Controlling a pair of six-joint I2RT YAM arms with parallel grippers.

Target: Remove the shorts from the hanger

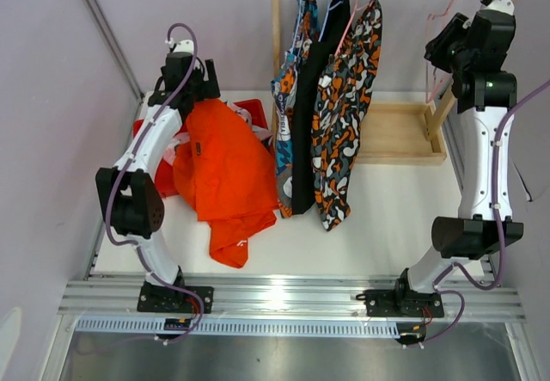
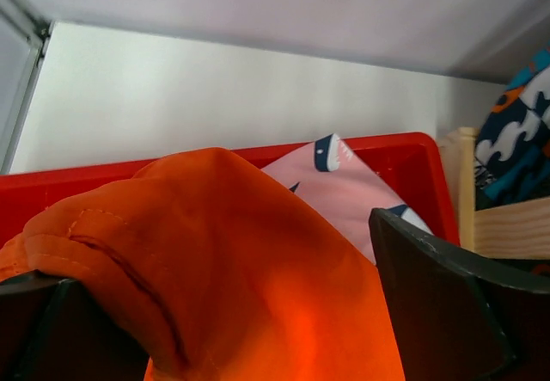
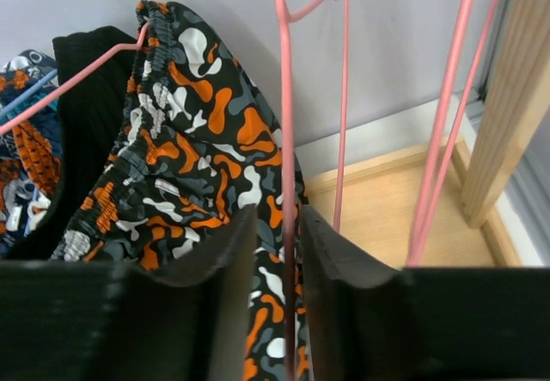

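Orange cloth tells most of the progress: the plain orange shorts point(image 1: 225, 170) are off their hanger and lie draped over the near rim of the red bin point(image 2: 412, 153), spilling onto the white table point(image 1: 387, 218). The pink printed shorts point(image 2: 344, 192) lie inside that bin. By my reckoning two pairs are done and three are left, since the blue printed shorts point(image 1: 288, 80), the black shorts point(image 1: 309, 114) and the orange-black-white blotched shorts point(image 1: 344, 114) hang side by side on the wooden rack point(image 1: 395, 132). The left arm bends at the elbow and reaches over the bin. The left gripper point(image 2: 232, 295) has its jaws wide apart, with a fold of the orange fabric lying loose between them and over one finger. The right arm stands tall at the rack's right end, wrist high. The right gripper point(image 3: 279, 226) has its jaws narrow, with the wire of a bare pink hanger point(image 3: 286, 97) in the slim gap, seemingly not pinched.
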